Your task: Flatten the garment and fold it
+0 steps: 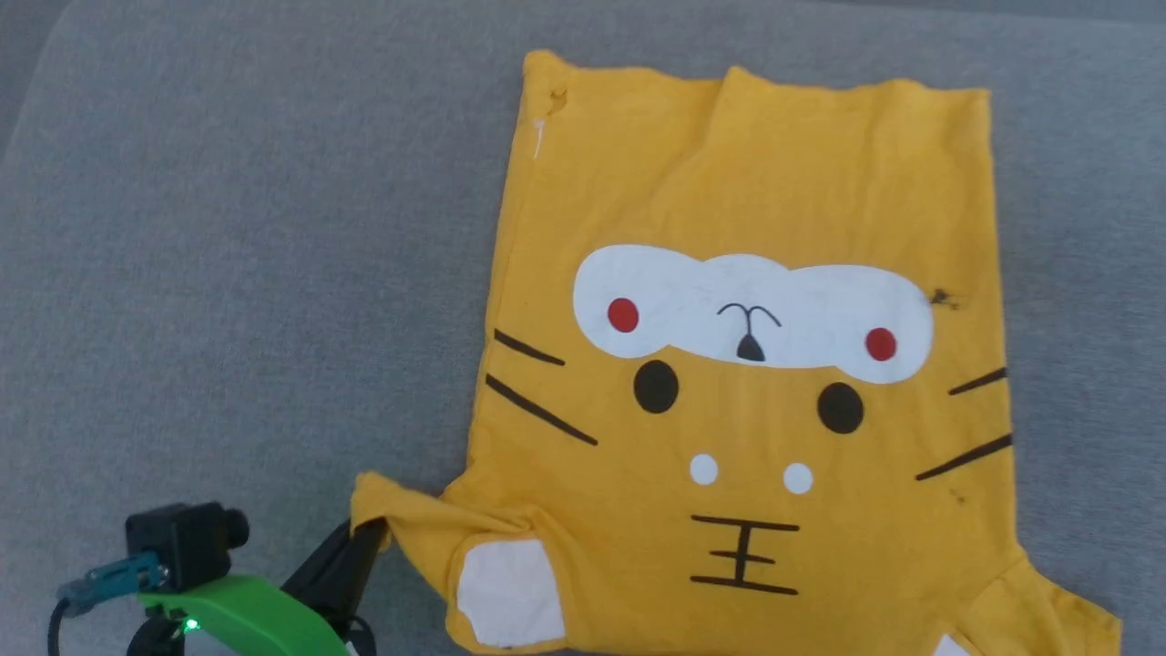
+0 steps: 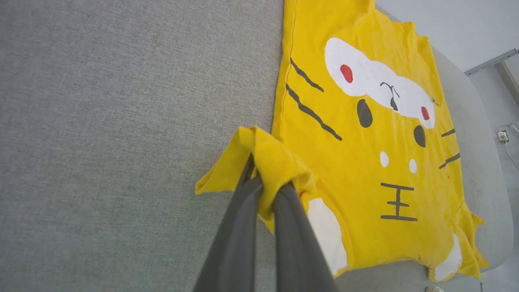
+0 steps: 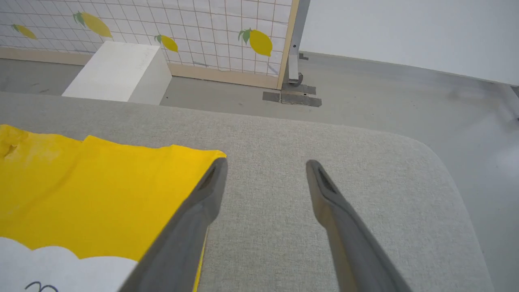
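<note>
the garment (image 1: 747, 228), light and limp, lies flat on the table (image 1: 228, 273). left end effector (image 2: 267, 184) pinches its sleeve (image 2: 275, 160); right end effector (image 3: 265, 166) gapes empty by a hem corner (image 3: 198, 158), probably the best hold.

Left half of table: the grey table (image 1: 228, 273) is bare and flat from the near edge to the far edge, with wide free passage.
Right half: the T-shirt (image 1: 747, 364) lies spread flat and low, with room above it.
Near left corner: the left hand (image 2: 263, 188) is clamped on the raised, bunched sleeve (image 2: 271, 158). Its green wrist cover (image 1: 237, 615) and camera (image 1: 182, 538) block that approach.
Far right corner: the right hand (image 3: 265, 166) has its fingers spread wide, with bare table between and ahead of them.
Right edge: a narrow bare strip runs beside the T-shirt.
Beyond the table: open floor (image 3: 385, 89), with a white box (image 3: 117, 73) and a lemon-print grid panel (image 3: 182, 32) standing well apart.
</note>
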`<state>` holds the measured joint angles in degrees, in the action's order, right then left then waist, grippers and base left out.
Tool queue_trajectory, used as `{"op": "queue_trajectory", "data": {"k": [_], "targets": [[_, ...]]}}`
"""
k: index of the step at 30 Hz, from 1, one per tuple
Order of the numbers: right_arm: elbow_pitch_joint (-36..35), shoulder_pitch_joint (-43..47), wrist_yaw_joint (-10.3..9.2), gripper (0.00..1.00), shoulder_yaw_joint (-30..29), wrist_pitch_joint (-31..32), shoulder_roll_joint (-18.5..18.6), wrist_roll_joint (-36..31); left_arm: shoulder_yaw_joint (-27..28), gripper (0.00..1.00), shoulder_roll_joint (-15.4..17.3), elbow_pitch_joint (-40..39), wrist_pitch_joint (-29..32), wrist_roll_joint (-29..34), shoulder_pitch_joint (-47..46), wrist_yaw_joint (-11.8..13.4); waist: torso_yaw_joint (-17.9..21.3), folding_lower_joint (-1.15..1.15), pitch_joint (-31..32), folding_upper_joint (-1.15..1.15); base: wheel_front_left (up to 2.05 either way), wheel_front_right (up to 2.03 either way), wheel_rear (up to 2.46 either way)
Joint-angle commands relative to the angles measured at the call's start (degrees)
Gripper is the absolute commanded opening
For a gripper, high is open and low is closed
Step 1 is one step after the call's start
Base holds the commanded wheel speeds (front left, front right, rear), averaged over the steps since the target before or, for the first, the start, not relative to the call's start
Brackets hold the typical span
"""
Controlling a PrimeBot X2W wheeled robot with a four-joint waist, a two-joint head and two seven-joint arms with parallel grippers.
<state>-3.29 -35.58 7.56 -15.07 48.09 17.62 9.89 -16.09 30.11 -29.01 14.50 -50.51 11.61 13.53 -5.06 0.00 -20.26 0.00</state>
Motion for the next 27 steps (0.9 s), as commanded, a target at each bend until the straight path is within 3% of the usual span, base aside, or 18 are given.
{"op": "queue_trajectory", "data": {"k": [1,9,18,19,20,27], "targets": [[2.23,-2.32,-0.08,1.0,0.41,0.41,-0.04,-1.64,-0.49,0.0,-0.67,-0.3,-0.13,0.78,-1.7,-0.65,-5.17,0.0,-5.78,0.0,0.0,0.0,0.0],[12.0,-7.8,-0.08,1.0,-0.43,0.43,-0.68,-6.88,-2.19,0.0,-2.35,1.34,-0.69,1.2,-4.82,-1.72,-9.56,0.0,-10.02,0.0,0.0,0.0,0.0],[15.94,-8.54,-0.08,1.0,-3.72,-0.65,-0.51,-9.01,-3.45,0.0,-3.7,3.62,-1.61,1.27,-6.86,-3.07,-11.91,0.0,-12.66,0.0,0.0,0.0,0.0],[16.31,-8.66,-0.08,0.55,-3.99,-0.77,-0.59,-9.01,-3.48,0.0,-3.71,3.85,-1.68,1.31,-6.95,-3.12,-11.89,0.0,-12.81,0.0,0.0,0.0,0.0],[16.52,-8.74,-0.08,0.0,-4.04,-0.94,-0.61,-9.03,-3.46,0.0,-3.71,3.99,-1.74,1.35,-7.0,-3.13,-11.81,0.0,-12.89,0.0,0.0,0.0,0.0],[16.42,-8.33,-0.08,0.0,-4.54,-3.72,-0.22,-8.08,-2.93,0.0,-3.24,4.44,-2.4,1.8,-7.04,-3.15,-9.15,0.0,-11.23,0.0,0.0,0.0,0.0]]}}
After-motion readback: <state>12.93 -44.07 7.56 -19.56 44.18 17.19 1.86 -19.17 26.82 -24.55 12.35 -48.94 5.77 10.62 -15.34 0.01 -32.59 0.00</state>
